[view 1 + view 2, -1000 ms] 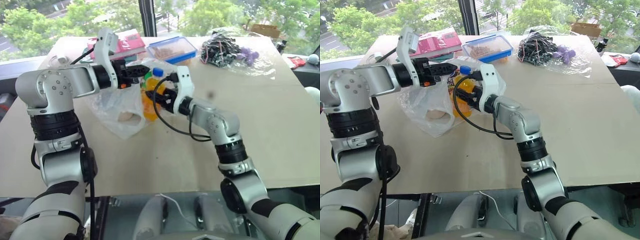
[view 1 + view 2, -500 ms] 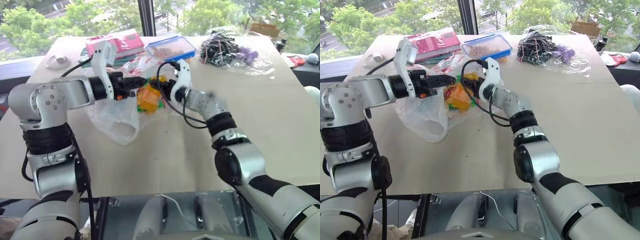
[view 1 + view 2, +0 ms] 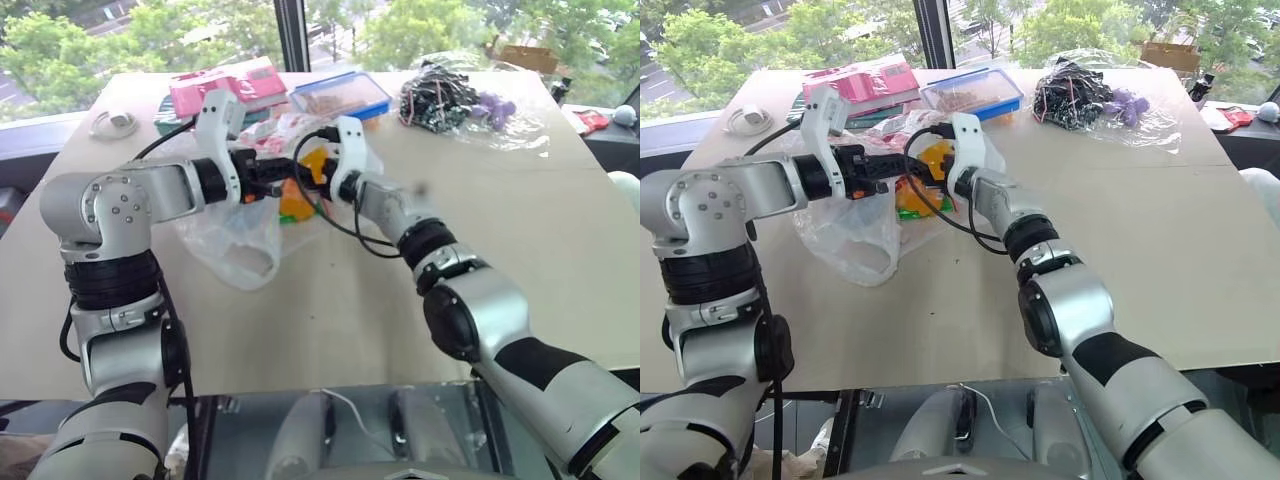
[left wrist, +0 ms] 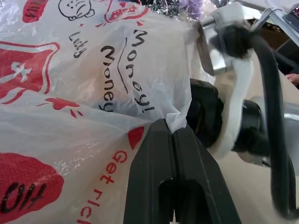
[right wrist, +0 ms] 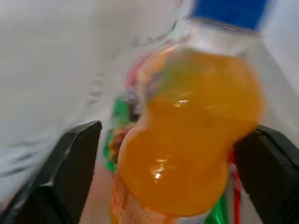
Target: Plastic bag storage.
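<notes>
On the far left part of the tan table (image 3: 560,250), the plastic bag (image 3: 240,235) sprawls, thin and translucent white with red printed panels, its loop handle lying toward the near side and its upper edge lifted off the tabletop; the left gripper (image 4: 174,135) has its two black fingers pressed together on a pinch of that raised film, so the bag's mouth stands open toward the right; the right gripper (image 5: 166,154) reaches in at the mouth from the right with its fingers spread wide either side of an orange drink bottle (image 5: 187,135) with a blue cap (image 5: 229,11), a gap showing between the bottle and one finger, so it grips nothing; something green and glossy (image 5: 119,109) lies just beyond the bottle inside the bag; farther along the table's far edge sit a pink box (image 3: 865,82), a clear container with a blue rim (image 3: 972,92), and to the right a clear crinkly bag of black and purple things (image 3: 1090,100).
</notes>
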`<state>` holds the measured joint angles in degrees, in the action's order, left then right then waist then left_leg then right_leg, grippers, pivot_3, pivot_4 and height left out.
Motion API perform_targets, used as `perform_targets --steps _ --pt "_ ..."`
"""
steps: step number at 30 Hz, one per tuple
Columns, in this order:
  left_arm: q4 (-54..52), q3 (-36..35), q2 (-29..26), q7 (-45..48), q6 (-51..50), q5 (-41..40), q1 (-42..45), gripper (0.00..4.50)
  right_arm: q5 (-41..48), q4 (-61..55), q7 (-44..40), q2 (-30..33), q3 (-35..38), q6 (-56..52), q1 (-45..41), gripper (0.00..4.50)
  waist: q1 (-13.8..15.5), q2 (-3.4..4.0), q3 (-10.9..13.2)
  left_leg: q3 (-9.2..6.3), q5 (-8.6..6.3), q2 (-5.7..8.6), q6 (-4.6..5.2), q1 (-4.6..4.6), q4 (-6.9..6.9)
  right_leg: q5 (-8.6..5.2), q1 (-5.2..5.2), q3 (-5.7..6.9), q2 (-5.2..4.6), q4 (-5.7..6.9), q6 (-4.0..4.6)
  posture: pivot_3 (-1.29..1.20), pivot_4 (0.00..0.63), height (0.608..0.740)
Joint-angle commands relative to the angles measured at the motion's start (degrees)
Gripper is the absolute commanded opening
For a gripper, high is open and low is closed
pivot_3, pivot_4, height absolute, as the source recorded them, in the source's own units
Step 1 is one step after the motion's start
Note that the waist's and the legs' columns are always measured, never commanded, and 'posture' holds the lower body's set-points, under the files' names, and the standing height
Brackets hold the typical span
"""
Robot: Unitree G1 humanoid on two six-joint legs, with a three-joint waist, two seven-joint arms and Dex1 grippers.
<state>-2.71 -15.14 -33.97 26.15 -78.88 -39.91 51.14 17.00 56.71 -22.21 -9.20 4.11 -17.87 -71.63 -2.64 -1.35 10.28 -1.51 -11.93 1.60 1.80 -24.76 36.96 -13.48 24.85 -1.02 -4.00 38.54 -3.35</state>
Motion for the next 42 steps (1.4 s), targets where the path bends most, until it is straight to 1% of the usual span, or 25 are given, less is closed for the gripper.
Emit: perform_targets --steps 1,4,8,12,15,17,19,21,23,25,27,29,30,31,32,33,34,37,39,42 --pt "1.7 -0.5 0.1 -0.6 2.9 1.2 1.9 0.0 -2.9 -20.0 -1.0 1.2 -5.5 -3.8 7.0 4.43 0.3 0.0 0.0 0.0 0.0 0.0 0.0 0.0 0.0 0.0 -0.01 0.0 -0.01 -0.01 0.0 0.0 0.15 0.74" --pt "4.9 -0.7 0.6 -0.6 4.5 1.8 3.0 0.0 -4.1 -37.9 0.1 5.5 -8.8 -11.9 15.0 4.43 0.4 0.0 0.0 -0.02 0.0 0.06 0.0 -0.01 0.06 0.0 -0.03 0.01 -0.04 0.01 0.0 0.0 0.15 0.74" --pt "8.5 0.5 0.4 0.2 6.7 3.3 4.5 0.0 -3.7 -57.1 0.2 11.2 -11.4 -22.4 21.9 4.43 0.5 0.0 0.0 -0.09 0.0 0.08 0.01 -0.06 0.13 0.0 -0.03 0.09 -0.05 0.05 -0.01 0.0 0.15 0.74" --pt "10.4 1.5 0.3 1.0 8.3 4.3 5.3 0.0 -2.5 -70.3 -0.3 16.2 -12.1 -29.9 25.7 4.43 0.4 0.0 0.0 -0.07 0.0 0.06 0.01 -0.04 0.14 0.0 -0.03 0.07 -0.03 0.09 0.0 0.0 0.15 0.74" --pt "10.9 1.9 0.3 1.4 9.1 4.5 5.5 0.0 1.2 -81.8 -1.9 20.2 -12.3 -37.6 28.2 4.43 0.4 0.0 0.0 -0.05 0.0 0.04 0.02 -0.04 0.13 0.0 -0.02 0.06 -0.02 0.1 0.0 0.0 0.15 0.74" --pt "10.6 2.3 0.3 1.7 9.1 4.6 5.3 0.0 4.4 -86.7 -2.3 20.9 -11.1 -41.2 29.3 4.43 0.5 0.0 0.0 -0.04 -0.01 0.05 0.03 -0.06 0.14 0.0 -0.02 0.06 -0.04 0.06 0.0 0.0 0.15 0.74" --pt "10.0 3.0 0.3 2.1 9.6 4.9 4.9 0.0 7.2 -88.3 -2.0 20.0 -9.5 -43.5 29.9 4.43 0.5 -0.01 0.0 -0.04 -0.08 0.06 0.15 -0.05 0.16 0.0 -0.04 0.06 -0.04 0.07 -0.01 0.0 0.15 0.74" --pt "9.5 3.2 0.6 2.8 10.0 4.6 4.7 0.0 7.4 -86.7 -0.7 18.9 -9.3 -43.7 30.3 4.43 0.5 -0.01 0.0 -0.05 -0.14 0.05 0.26 -0.02 0.17 0.0 -0.06 0.06 -0.03 0.09 -0.01 0.0 0.15 0.74" --pt "7.7 3.4 1.1 4.5 10.9 3.5 4.2 0.0 2.9 -80.8 1.9 19.5 -12.6 -41.1 29.8 4.43 0.5 -0.02 0.0 -0.05 -0.13 0.05 0.26 0.0 0.21 0.0 -0.06 0.06 -0.03 0.15 -0.01 0.0 0.15 0.74" --pt "4.5 2.6 2.0 8.2 13.0 0.8 2.7 0.0 -0.3 -73.4 3.1 19.0 -14.5 -36.6 29.7 4.43 0.5 -0.04 0.0 0.0 -0.13 0.05 0.26 0.05 0.24 0.0 -0.1 0.04 -0.03 0.16 -0.01 0.0 0.15 0.74" --pt "2.0 2.6 1.4 11.6 13.9 -1.0 1.0 0.0 -1.7 -67.3 2.6 18.5 -14.8 -32.1 30.1 4.43 0.5 -0.04 0.0 0.03 -0.07 0.06 0.15 0.05 0.25 0.0 -0.1 0.02 -0.05 0.18 0.0 0.0 0.15 0.74" --pt "0.4 2.0 0.0 14.5 11.5 -4.2 0.0 0.0 -1.1 -64.8 -0.1 18.1 -15.1 -28.6 30.8 4.43 0.4 -0.03 0.0 0.02 0.0 0.05 0.04 0.02 0.24 0.0 -0.08 0.01 -0.04 0.16 0.0 0.0 0.15 0.74" --pt "-0.3 2.0 -0.7 15.5 10.7 -5.3 -0.3 0.41 -0.6 -64.7 -1.4 18.0 -15.4 -27.5 31.0 4.5 0.4 -0.03 0.0 0.01 0.0 0.03 0.04 0.0 0.23 0.0 -0.07 0.02 -0.02 0.11 0.0 0.0 0.15 0.74" --pt "-1.2 2.0 -1.3 16.4 10.2 -6.2 -0.7 0.56 0.0 -65.1 -2.5 17.8 -15.4 -26.8 31.2 4.5 0.3 -0.03 0.0 0.01 0.0 0.03 0.04 0.0 0.22 0.0 -0.07 0.02 -0.02 0.11 0.0 0.0 0.15 0.74" --pt "-2.9 1.9 -1.8 16.9 9.4 -7.4 -1.5 0.82 1.9 -67.2 -3.8 17.4 -14.9 -27.1 31.7 4.5 0.2 -0.03 0.0 0.02 -0.01 0.02 0.04 0.0 0.21 0.0 -0.07 0.01 -0.01 0.1 0.0 0.0 0.15 0.74" --pt "-4.4 2.0 -2.3 17.1 8.9 -8.2 -2.3 1.49 3.2 -69.3 -5.2 17.4 -14.8 -27.0 32.3 4.5 0.2 -0.03 0.0 0.03 -0.01 0.02 0.05 0.0 0.21 0.0 -0.07 -0.01 -0.01 0.08 0.0 0.0 0.15 0.74" --pt "-6.3 2.7 -2.9 17.1 9.6 -7.8 -3.6 1.65 3.4 -72.1 -6.4 18.3 -15.2 -26.3 33.0 4.5 0.2 -0.03 0.0 0.03 -0.01 0.01 0.06 0.01 0.21 0.0 -0.07 -0.02 -0.01 0.09 0.0 0.0 0.15 0.74" --pt "-10.8 4.5 -3.1 16.6 12.5 -6.7 -6.1 2.56 8.8 -79.5 -9.9 19.7 -12.6 -27.6 35.0 4.5 0.4 -0.02 0.0 0.0 -0.14 0.0 0.26 0.01 0.21 0.0 -0.09 0.02 -0.02 0.08 -0.01 0.0 0.15 0.74" --pt "-12.6 3.8 -1.5 16.5 13.3 -8.5 -7.2 2.56 12.0 -83.0 -11.5 21.2 -10.4 -28.5 35.9 4.5 0.6 -0.03 0.0 -0.02 -0.14 -0.01 0.27 0.02 0.24 0.0 -0.13 0.05 -0.02 0.07 -0.01 0.0 0.15 0.74" --pt "-14.5 4.7 -1.6 17.2 17.2 -6.9 -9.6 2.56 13.5 -86.8 -12.8 24.8 -9.3 -28.3 37.0 4.5 0.8 -0.03 0.0 -0.09 -0.15 -0.01 0.29 0.07 0.29 0.0 -0.26 0.12 -0.04 0.02 -0.01 0.0 0.15 0.74"
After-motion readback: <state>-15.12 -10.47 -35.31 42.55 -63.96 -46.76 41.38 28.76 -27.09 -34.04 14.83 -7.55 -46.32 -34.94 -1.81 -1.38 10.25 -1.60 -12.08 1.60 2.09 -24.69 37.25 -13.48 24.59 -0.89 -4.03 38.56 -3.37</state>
